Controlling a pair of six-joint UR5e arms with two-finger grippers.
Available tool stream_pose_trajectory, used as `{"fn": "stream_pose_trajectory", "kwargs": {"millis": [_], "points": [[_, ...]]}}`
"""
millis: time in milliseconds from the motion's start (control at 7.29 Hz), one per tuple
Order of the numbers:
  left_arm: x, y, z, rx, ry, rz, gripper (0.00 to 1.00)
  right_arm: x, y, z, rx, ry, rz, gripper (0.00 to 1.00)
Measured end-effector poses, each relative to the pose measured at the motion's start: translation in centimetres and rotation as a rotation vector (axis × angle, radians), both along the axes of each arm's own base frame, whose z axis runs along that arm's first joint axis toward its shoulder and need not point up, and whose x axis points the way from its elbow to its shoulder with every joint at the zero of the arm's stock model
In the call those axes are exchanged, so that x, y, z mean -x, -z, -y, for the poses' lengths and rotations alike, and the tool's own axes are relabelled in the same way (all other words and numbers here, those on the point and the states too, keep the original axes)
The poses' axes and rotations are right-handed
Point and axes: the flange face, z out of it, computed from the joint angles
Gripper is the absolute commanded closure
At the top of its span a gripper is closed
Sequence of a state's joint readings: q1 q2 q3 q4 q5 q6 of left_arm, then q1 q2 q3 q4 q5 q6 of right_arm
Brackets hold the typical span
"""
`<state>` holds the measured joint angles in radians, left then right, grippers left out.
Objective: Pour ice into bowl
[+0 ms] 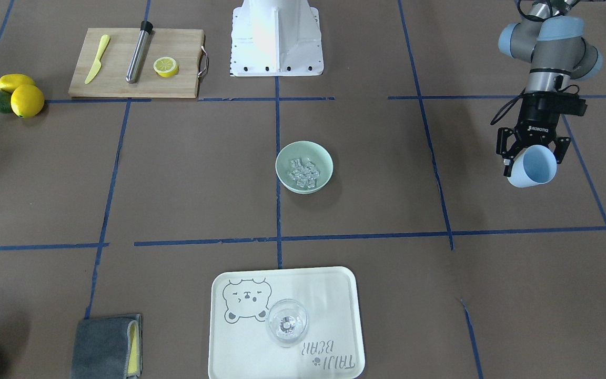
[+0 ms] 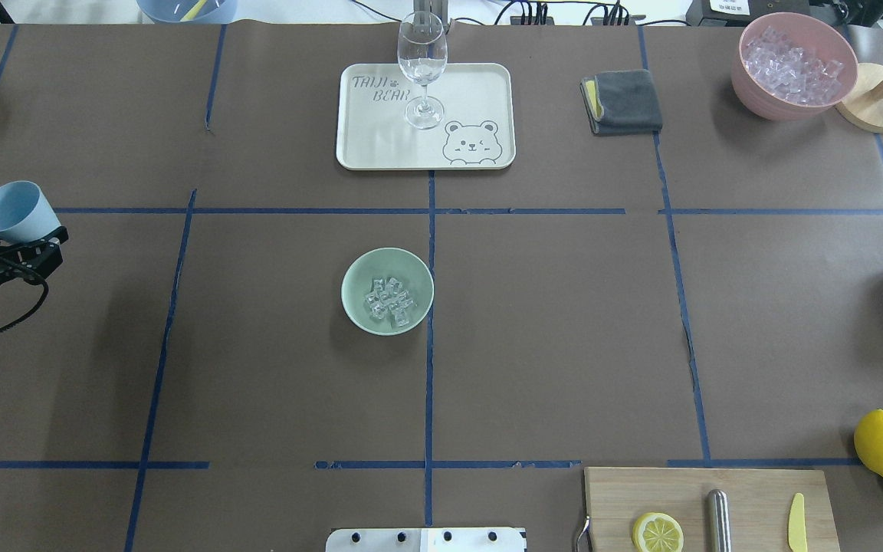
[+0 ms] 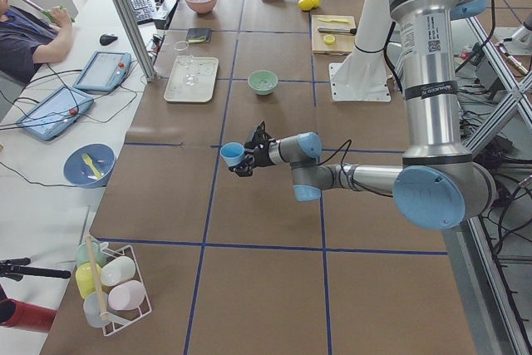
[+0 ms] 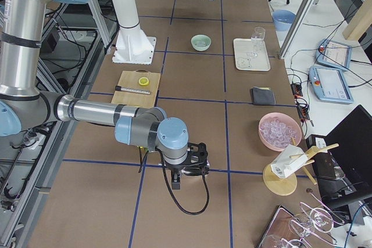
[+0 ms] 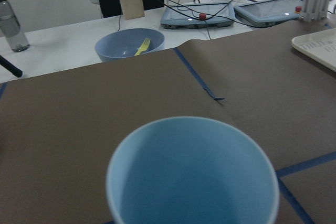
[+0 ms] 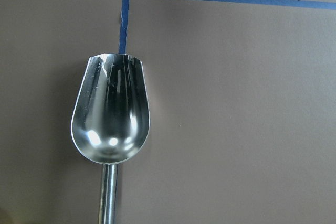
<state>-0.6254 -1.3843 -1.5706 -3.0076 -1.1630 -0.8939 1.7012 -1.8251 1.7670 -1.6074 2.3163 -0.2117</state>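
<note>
At the middle of the brown paper-covered table (image 2: pixel 564 330) sits the round pale mint-green bowl (image 2: pixel 387 290), upright, right beside one of the blue tape lines. The small clear ice cubes (image 2: pixel 389 300) lie heaped in its bottom, and I see none spilled on the paper around it. Far out to the robot's left, well apart from the bowl, the left gripper (image 1: pixel 533 152) holds the light blue plastic cup (image 2: pixel 16 211), one finger on each side of its wall, closed just as far as the cup allows. The cup is held about upright with its mouth facing up, and from the left wrist camera its inside looks bare. The right gripper (image 4: pixel 187 169) hangs low over the table at the robot's right end. Its wrist camera shows a shiny metal scoop (image 6: pixel 111 114) with nothing in it, the handle running back towards the lens, but the fingers are out of shot, so I cannot tell whether they grip it. On the operators' side a clear wine glass (image 2: pixel 421 69) stands on the cream bear-printed tray (image 2: pixel 472 92), with a folded grey cloth (image 2: pixel 624 102) and a pink bowl of ice (image 2: pixel 792 65) further along.
</note>
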Motion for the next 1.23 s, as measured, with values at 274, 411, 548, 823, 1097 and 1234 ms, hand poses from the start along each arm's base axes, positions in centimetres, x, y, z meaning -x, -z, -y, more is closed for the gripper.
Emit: {"fn": "stream_pose_trajectory", "kwargs": {"millis": [274,411,548,823,1097,1234], "points": [[0.5,-3.2,-0.1,0.055,0.095,-0.044,1.00,0.0,0.2,0.1,-0.006,0.000,-0.001,0.00],[0.3,-3.9,-0.3,0.067,0.101,-0.044,1.00,0.0,0.3,0.1,-0.007,0.001,-0.001,0.00],[-0.3,-4.5,-0.7,0.076,0.092,-0.042,1.00,0.0,0.3,0.1,-0.008,0.001,-0.001,0.00],[-1.9,-5.3,-1.9,0.078,0.095,-0.039,1.00,0.0,0.4,0.2,-0.011,0.001,-0.001,0.00],[-3.2,-5.8,-3.1,0.071,0.103,-0.031,1.00,0.0,0.5,0.3,-0.013,0.000,-0.002,0.00],[-3.7,-6.0,-3.5,0.075,0.097,-0.034,1.00,-0.1,0.5,0.3,-0.012,0.000,-0.002,0.00]]}}
